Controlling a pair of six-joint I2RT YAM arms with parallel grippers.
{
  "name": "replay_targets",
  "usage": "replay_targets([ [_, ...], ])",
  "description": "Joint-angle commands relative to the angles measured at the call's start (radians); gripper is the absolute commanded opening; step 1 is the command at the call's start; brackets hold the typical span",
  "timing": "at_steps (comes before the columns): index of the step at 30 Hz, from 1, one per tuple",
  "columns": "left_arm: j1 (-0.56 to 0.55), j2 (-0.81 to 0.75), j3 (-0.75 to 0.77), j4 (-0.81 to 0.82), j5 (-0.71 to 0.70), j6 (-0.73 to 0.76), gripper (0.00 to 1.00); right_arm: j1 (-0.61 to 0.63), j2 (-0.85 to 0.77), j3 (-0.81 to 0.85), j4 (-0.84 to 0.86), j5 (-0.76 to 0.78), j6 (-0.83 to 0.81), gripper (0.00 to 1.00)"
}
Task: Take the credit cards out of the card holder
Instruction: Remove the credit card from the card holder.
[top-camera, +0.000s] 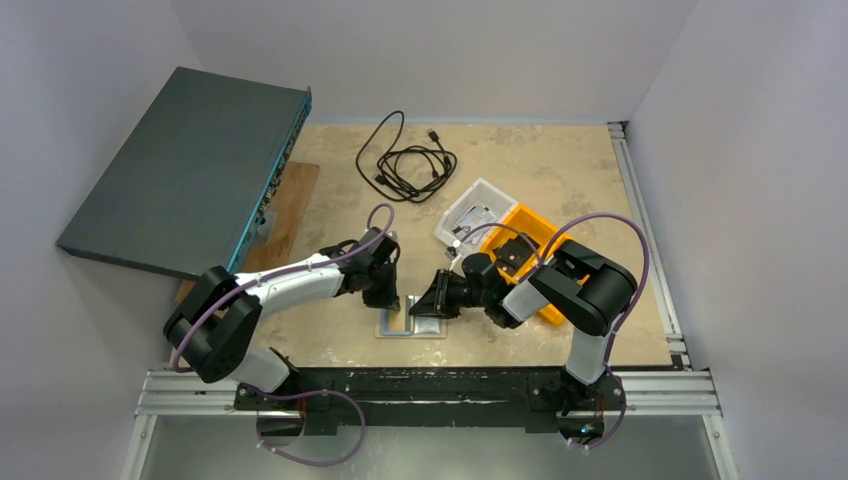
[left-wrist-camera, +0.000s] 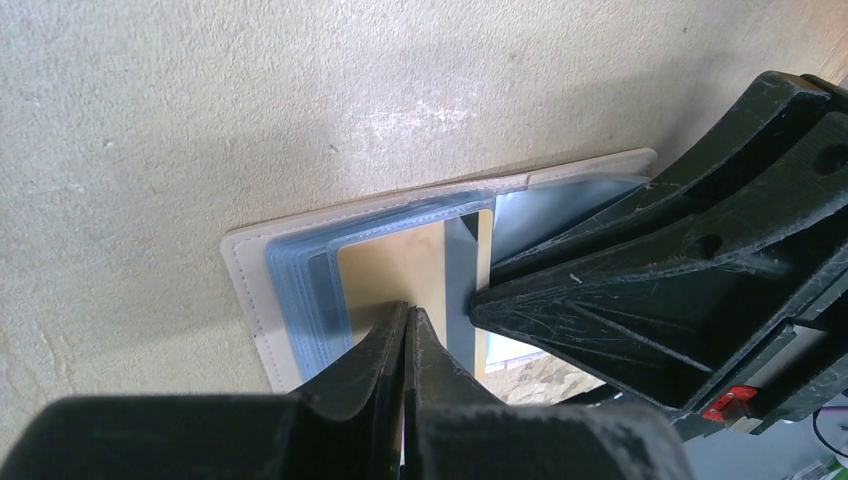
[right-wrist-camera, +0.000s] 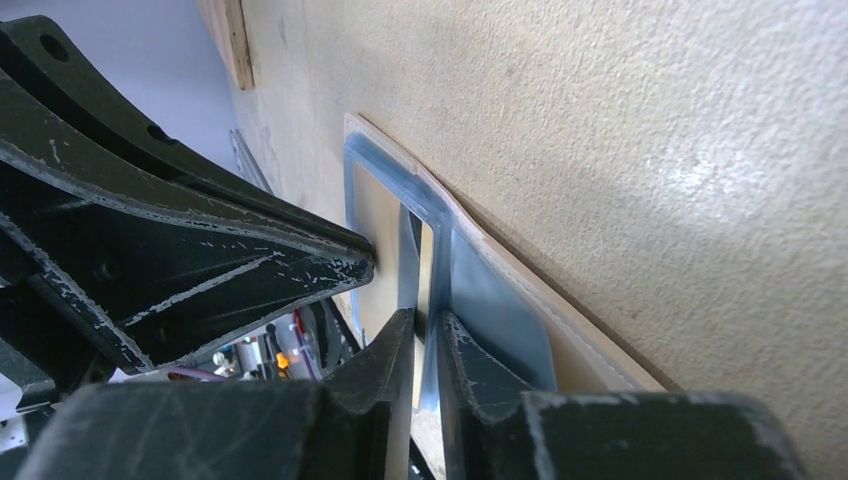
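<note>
Looking out from the card holder (top-camera: 400, 328), the clutter all lies beyond it on the table (top-camera: 560, 170). A white tray (top-camera: 478, 205) and an orange bin (top-camera: 525, 228) sit behind it to the right. A coiled black cable (top-camera: 408, 160) lies farther back, and a wooden board (top-camera: 285, 215) and a large grey-blue flat box (top-camera: 185, 165) sit well off to the left rear. All of these lie apart from the holder. What crowds it is my own two arms, which meet over it from either side and hide only its back part from above. The left gripper (top-camera: 390, 299) is down on the holder's left half, fingers pressed tight together with nothing visible between them. Its tips rest on the sleeve over a gold card (left-wrist-camera: 390, 265). The right gripper (top-camera: 420, 307) comes in low from the holder's right. Its fingers (right-wrist-camera: 465, 350) stand a narrow slit apart with the edge of a clear sleeve (right-wrist-camera: 432, 300) raised into that slit, and I cannot tell whether they actually bite on it. The holder itself lies open and flat, blue-grey inside up, just ahead of the arm bases and about midway between them. Its long axis runs left to right, along the table's near edge, with a cream border (left-wrist-camera: 245, 290) showing round the stacked sleeves.
</note>
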Motion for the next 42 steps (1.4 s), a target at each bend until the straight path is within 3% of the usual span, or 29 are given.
replay_targets([
  [1, -0.003, -0.032, -0.013, -0.031, -0.032, 0.010, 0.00, -0.005, 0.009, -0.021, 0.034, -0.005, 0.019, 0.08],
  [5, -0.002, -0.075, 0.001, -0.083, -0.064, 0.024, 0.00, -0.008, -0.003, -0.028, 0.018, 0.011, 0.009, 0.00],
  [10, -0.003, -0.113, 0.003, -0.112, -0.093, 0.045, 0.01, -0.008, -0.014, -0.027, -0.008, 0.025, -0.006, 0.00],
  [22, -0.002, -0.024, -0.007, -0.064, -0.076, 0.039, 0.00, -0.008, -0.044, -0.021, -0.071, 0.047, -0.037, 0.00],
  [25, -0.002, -0.005, -0.008, -0.072, -0.085, 0.038, 0.00, -0.008, -0.050, -0.022, -0.079, 0.048, -0.043, 0.05],
  [29, -0.003, 0.015, -0.006, -0.080, -0.088, 0.034, 0.00, -0.010, -0.037, -0.026, -0.045, 0.033, -0.031, 0.19],
  [38, -0.002, 0.032, -0.006, -0.099, -0.105, 0.014, 0.00, -0.020, 0.011, -0.051, 0.087, -0.008, 0.037, 0.12],
  [42, -0.002, 0.055, 0.000, -0.118, -0.108, 0.004, 0.00, -0.029, 0.016, -0.069, 0.155, -0.027, 0.065, 0.16],
])
